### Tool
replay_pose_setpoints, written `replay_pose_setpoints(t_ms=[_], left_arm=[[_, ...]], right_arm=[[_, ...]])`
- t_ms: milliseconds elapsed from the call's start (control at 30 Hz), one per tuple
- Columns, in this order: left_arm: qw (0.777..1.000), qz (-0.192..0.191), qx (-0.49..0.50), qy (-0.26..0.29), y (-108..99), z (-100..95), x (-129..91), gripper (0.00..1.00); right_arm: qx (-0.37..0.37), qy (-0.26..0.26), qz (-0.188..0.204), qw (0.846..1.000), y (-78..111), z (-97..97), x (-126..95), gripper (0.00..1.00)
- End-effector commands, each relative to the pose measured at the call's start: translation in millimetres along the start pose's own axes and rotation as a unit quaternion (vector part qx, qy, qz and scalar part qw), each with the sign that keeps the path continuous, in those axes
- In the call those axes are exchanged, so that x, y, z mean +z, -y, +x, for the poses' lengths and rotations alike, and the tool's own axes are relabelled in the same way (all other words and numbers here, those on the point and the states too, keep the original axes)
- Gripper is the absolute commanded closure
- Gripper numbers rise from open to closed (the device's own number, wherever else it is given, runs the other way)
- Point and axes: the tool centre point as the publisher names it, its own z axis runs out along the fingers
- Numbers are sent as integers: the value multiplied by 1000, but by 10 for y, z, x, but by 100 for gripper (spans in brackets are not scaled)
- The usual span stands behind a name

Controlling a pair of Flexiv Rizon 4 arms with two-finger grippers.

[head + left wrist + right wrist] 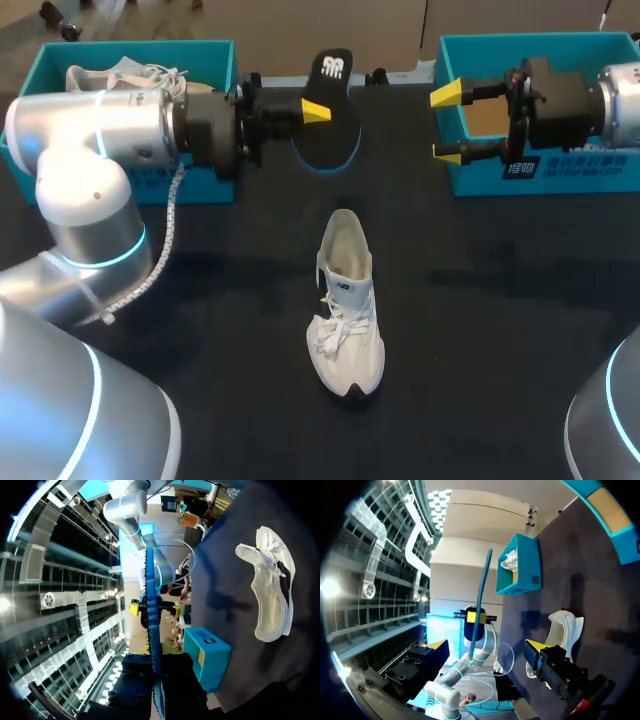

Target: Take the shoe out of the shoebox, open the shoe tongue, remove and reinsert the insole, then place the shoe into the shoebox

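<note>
The white shoe [347, 300] lies on the dark table [500, 300] near the middle, toe toward the front edge, its opening wide and bare inside. My left gripper [300, 112] is shut on the black, blue-edged insole [328, 110], holding it above the table's back. In the left wrist view the insole [151, 630] shows edge-on between the fingers of that gripper [156, 680], with the shoe [270, 590] off to one side. My right gripper [447, 123] hangs open and empty in front of the right shoebox [600, 175]. From the right wrist view the insole [482, 590] stands ahead of the open gripper [485, 647], and the shoe [565, 627] lies below.
A teal shoebox [200, 55] at the back left holds a second white shoe [130, 75]. The right teal shoebox shows a brown cardboard floor. A white cord [170, 230] hangs beside my left arm.
</note>
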Motion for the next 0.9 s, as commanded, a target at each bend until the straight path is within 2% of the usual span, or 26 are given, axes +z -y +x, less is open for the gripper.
replay_pose_setpoints(t_ms=[33, 233, 633, 900], left_arm=[[950, -39, 308, 44, 47, 39, 11, 100], [950, -39, 308, 44, 47, 39, 11, 100], [954, -63, 292, 34, 54, -48, 76, 100], [965, -64, 254, 19, 56, -45, 86, 100]], right_arm=[[0, 1, -1, 1000, -2, -4, 17, 0], [0, 1, -1, 1000, -2, -4, 17, 0], [-3, -1, 0, 1000, 37, -6, 76, 0], [-4, -6, -2, 1000, 57, -19, 145, 0]])
